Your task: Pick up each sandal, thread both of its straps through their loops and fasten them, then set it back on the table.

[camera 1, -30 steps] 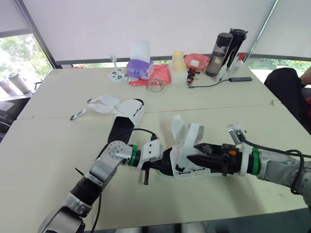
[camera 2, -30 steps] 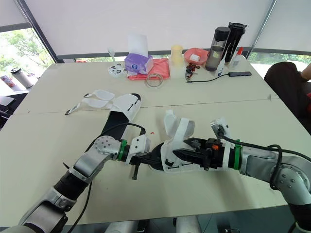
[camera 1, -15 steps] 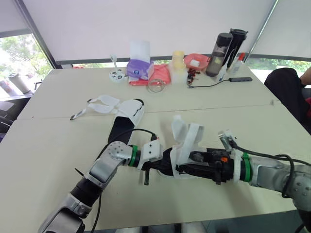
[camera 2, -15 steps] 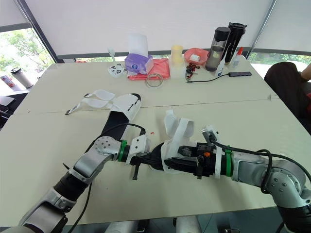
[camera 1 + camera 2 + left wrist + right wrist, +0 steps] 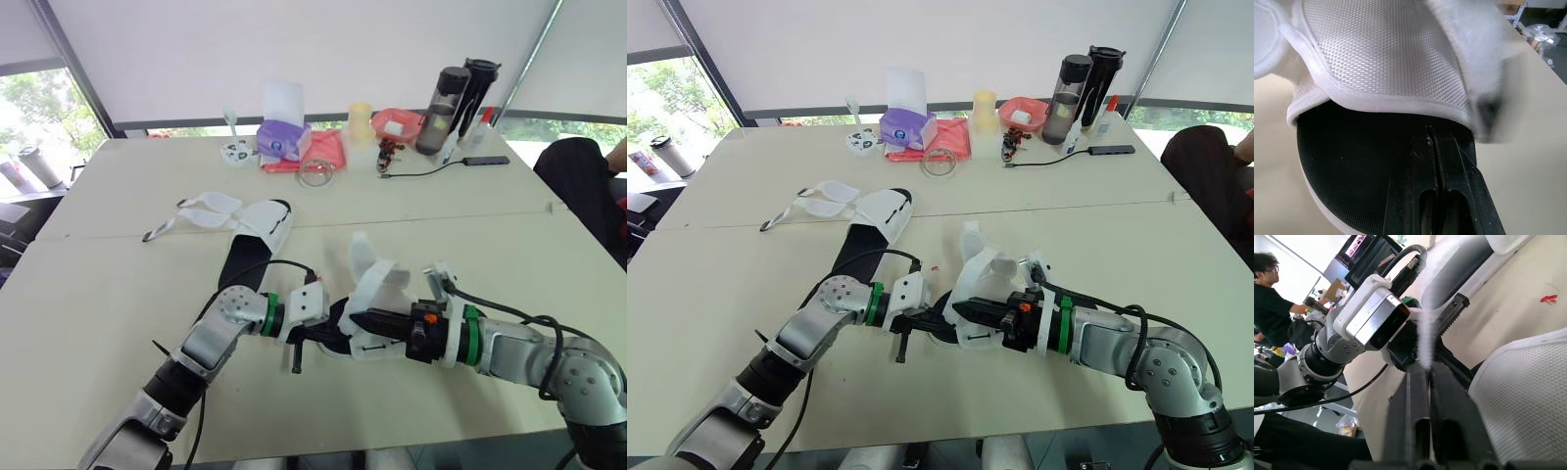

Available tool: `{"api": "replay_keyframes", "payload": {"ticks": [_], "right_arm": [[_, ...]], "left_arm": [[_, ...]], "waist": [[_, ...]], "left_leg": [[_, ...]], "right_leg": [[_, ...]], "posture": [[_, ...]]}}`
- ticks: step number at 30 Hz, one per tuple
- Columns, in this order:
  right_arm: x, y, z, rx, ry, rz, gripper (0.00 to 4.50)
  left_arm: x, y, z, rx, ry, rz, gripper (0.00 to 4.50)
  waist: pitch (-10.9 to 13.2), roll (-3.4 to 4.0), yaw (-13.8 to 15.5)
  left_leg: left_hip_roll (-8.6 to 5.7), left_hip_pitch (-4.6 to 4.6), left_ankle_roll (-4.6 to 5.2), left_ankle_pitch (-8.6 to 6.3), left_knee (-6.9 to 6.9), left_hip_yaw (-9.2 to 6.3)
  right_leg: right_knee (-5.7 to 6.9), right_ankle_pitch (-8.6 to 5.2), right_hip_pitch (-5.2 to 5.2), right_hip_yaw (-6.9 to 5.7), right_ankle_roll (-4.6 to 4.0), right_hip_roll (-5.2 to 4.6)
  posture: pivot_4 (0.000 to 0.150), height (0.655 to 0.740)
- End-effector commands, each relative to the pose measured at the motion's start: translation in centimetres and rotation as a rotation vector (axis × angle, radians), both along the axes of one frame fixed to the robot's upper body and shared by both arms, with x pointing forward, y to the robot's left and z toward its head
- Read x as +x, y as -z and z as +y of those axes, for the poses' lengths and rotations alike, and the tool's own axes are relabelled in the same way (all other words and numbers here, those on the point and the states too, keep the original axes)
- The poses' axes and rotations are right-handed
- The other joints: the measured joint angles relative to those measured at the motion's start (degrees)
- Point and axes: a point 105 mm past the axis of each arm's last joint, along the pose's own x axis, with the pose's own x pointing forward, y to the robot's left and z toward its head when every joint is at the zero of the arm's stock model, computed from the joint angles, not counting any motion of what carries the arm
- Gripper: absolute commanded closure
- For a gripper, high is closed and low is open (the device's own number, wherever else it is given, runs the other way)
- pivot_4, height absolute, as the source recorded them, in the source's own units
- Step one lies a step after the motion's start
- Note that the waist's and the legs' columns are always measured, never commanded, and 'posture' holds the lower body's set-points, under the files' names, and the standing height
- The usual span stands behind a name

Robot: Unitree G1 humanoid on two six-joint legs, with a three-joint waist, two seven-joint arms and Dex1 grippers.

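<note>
The right gripper (image 5: 357,321) is closed, and a thin white strap (image 5: 1426,335) is pinched between its fingers (image 5: 1415,396). Since a second ago this gripper has been carried well in toward the left gripper (image 5: 325,337), so that the two are now almost tip to tip. The strap, which stood up loosely before, is now bent in an arch from the upper down to the right fingertips. The sandal (image 5: 380,284) is found just behind and above the right gripper, its white upper partly hidden by that gripper, and it has hardly been shifted. Its black insole (image 5: 1347,161) is clamped at the toe end by the left gripper, whose fingers (image 5: 1422,166) are pressed together on it; that hold is unchanged. Whether the strap end has reached a loop cannot be told. The move is judged to be the strap being drawn across toward its loop, so threading is under way and nothing is fastened yet. Farther out, beyond the left arm, the other sandal (image 5: 253,233) is left on the table (image 5: 98,323) with its straps open.
</note>
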Motion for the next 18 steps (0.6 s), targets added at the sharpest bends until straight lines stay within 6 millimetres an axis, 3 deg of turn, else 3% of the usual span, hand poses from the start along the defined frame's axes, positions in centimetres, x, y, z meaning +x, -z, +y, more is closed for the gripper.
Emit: {"api": "replay_keyframes", "payload": {"ticks": [1,9,18], "right_arm": [[-0.2,-0.7,0.0,0.018,-0.005,-0.015,4.47],[-0.1,-3.2,-3.7,-0.043,-0.033,-0.104,4.47],[0.4,-2.7,-5.5,-0.162,-0.146,-0.057,4.47]], "left_arm": [[0.1,0.8,0.1,0.033,-0.028,0.003,4.50],[0.1,1.0,0.1,0.033,-0.029,0.007,4.50],[0.7,1.4,0.4,0.106,0.009,-0.099,4.50]], "waist": [[0.0,0.00,0.0],[0.0,0.00,0.8],[0.0,0.00,1.1]], "left_leg": [[0.00,0.00,0.00,0.00,0.00,0.00],[0.00,-0.01,0.00,0.00,0.01,0.01],[0.02,-0.02,0.00,0.00,0.02,0.03]], "right_leg": [[0.00,0.00,0.00,0.00,0.00,0.00],[0.00,0.00,-0.01,-0.01,0.01,0.02],[-0.01,0.00,-0.01,-0.03,-0.01,0.02]], "posture": [[0.150,0.7400],[0.150,0.7400],[0.150,0.7400]]}}
